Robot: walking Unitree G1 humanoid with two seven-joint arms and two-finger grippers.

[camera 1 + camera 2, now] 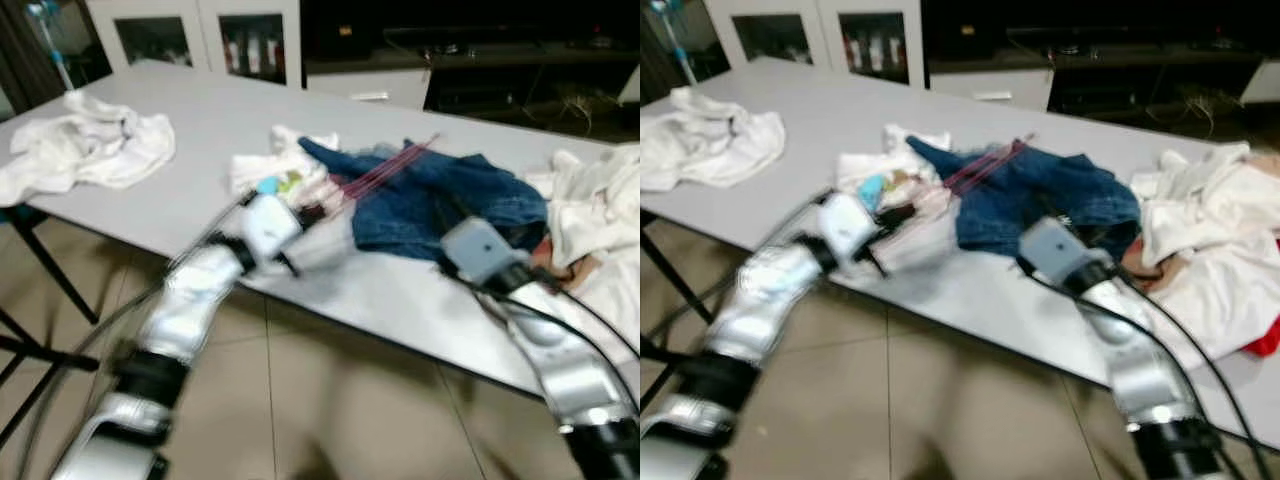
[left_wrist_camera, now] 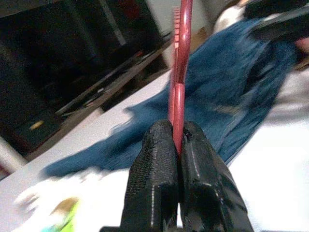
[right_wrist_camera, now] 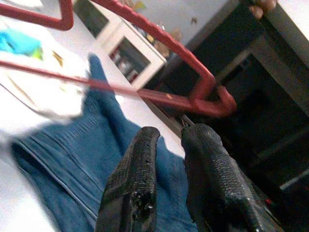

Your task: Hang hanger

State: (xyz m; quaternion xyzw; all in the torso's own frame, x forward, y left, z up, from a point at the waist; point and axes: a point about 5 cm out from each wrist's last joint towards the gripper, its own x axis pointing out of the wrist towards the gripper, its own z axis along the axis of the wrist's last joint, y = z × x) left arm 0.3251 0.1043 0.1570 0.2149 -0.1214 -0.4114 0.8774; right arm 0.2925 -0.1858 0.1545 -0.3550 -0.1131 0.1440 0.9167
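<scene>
red hanger (image 2: 179, 72) was held in the air above the blue denim garment (image 1: 450, 200) near the middle of the bench (image 1: 200, 130), thin bars angled up toward the far edge. judged light, stiff, a bit slick plastic; best held on a straight bar, not the hook. left gripper (image 2: 176, 140) had jaws pressed together, pinching one hanger bar between the fingertips. left arm reached in low from the near bench edge, wrist at the white cloth (image 1: 285, 165) beside the denim. right gripper (image 3: 166, 137) hovered just short of the hanger's corner, jaws slightly spread, holding nothing; right arm came in over the near edge toward the denim. more white laundry (image 1: 90, 145) sat well apart at the robot's left, another pile (image 1: 1210, 230) at its right. frames blurred.
</scene>
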